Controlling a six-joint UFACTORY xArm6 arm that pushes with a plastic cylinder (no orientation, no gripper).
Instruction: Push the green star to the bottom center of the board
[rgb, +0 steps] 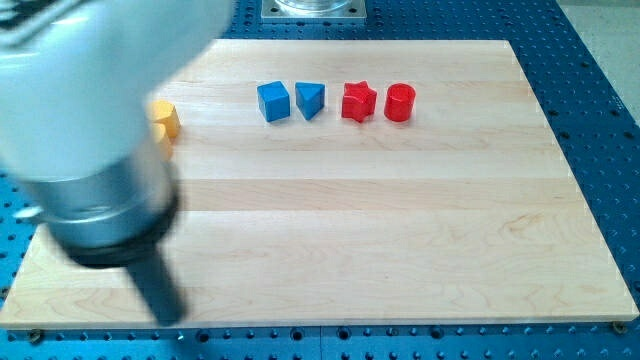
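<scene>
At the view's bottom left, my tip (170, 316) touches no block.

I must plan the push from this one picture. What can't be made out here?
- green star: not visible in the camera view, perhaps behind the blurred arm.
- yellow block: partly hidden by the arm, shape unclear.
- my tip: blurred, end indistinct.

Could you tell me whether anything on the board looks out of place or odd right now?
The green star is nowhere visible. My blurred arm covers the view's left, half hiding a yellow block; my tip sits bottom left.
</scene>
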